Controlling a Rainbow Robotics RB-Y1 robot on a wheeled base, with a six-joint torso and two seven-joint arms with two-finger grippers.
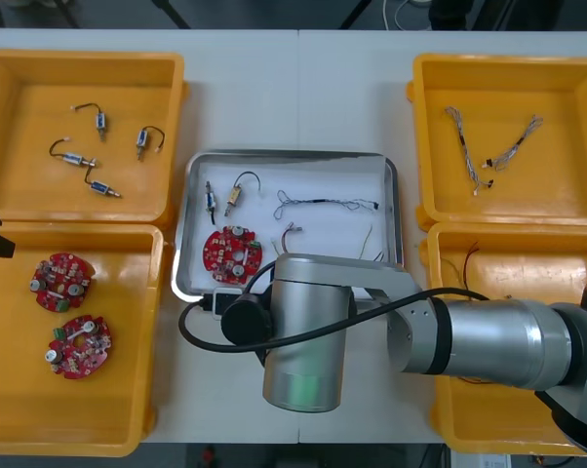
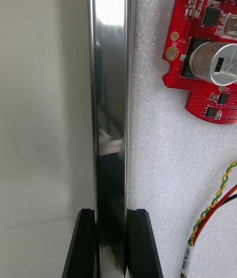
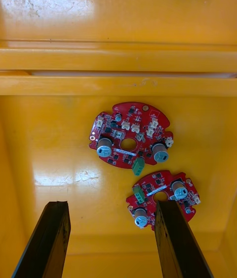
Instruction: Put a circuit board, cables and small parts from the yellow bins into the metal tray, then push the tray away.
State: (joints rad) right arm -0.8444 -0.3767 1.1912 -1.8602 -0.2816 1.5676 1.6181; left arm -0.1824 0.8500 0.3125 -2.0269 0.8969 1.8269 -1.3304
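The metal tray (image 1: 292, 155) lies mid-table, white inside. It holds a red circuit board (image 1: 232, 254), two small metal parts (image 1: 221, 198), a black cable (image 1: 325, 203) and a red and yellow cable (image 1: 293, 234). My right gripper (image 2: 112, 241) is shut on the tray's shiny near rim (image 2: 109, 86), one finger on each side of it. The board (image 2: 207, 41) and the red and yellow cable (image 2: 213, 209) lie just inside that rim. My left gripper (image 3: 113, 241) hangs open over the near left yellow bin (image 1: 11, 390), above two circuit boards (image 3: 129, 141).
My right arm (image 1: 391, 331) covers the tray's near edge and part of the near right bin (image 1: 528, 258). The far left bin (image 1: 40, 68) holds several small metal parts (image 1: 98, 120). Blue and white cables (image 1: 513, 144) lie in the far right bin (image 1: 498, 68).
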